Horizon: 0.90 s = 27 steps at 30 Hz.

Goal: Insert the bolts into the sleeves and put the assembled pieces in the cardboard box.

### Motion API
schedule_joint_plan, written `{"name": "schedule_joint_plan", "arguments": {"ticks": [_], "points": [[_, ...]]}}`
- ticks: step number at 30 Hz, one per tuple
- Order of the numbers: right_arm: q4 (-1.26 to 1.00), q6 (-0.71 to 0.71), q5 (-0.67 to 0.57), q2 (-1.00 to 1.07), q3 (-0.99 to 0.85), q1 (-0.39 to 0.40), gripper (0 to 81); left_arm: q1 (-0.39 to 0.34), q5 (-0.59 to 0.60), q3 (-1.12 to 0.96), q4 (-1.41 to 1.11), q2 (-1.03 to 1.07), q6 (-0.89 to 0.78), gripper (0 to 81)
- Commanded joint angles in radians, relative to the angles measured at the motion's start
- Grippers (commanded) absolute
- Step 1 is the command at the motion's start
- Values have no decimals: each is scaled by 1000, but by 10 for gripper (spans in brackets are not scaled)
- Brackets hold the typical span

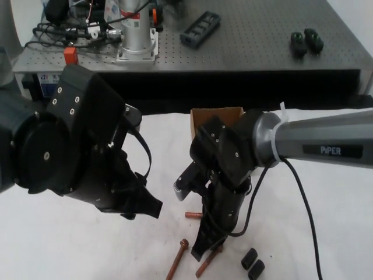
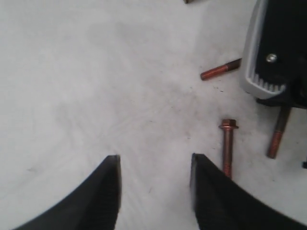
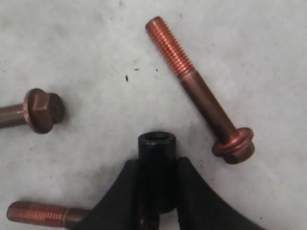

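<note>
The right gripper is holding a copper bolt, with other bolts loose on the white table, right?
No. The right gripper holds a black sleeve, not a copper bolt, as the right wrist view shows. Other bolts do lie loose on the white table.

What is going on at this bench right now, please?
The right gripper is shut on a black sleeve, holding it over loose copper bolts on the white surface. The left gripper is open over the surface near a bolt, holding nothing. Two more sleeves lie nearby, and the cardboard box sits farther back.
</note>
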Motion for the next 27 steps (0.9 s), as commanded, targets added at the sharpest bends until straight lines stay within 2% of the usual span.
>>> {"name": "schedule_joint_plan", "arguments": {"ticks": [1, 10, 17, 21, 27], "points": [[-28, -12, 10, -3, -7, -16, 8, -2, 100, -2, -8, 24, 24, 336], [-33, 51, -157, -220, 40, -151, 8, -42, 196, -21, -62, 230, 20, 336], [-27, 96, -160, -441, 221, -258, 8, -112, 193, -46, -73, 362, 20, 336], [-27, 115, -160, -562, 334, -288, 8, -129, 177, -81, -86, 419, 20, 336], [-27, 142, -162, -707, 450, -291, 8, -129, 171, -126, -86, 492, 20, 336]]}}
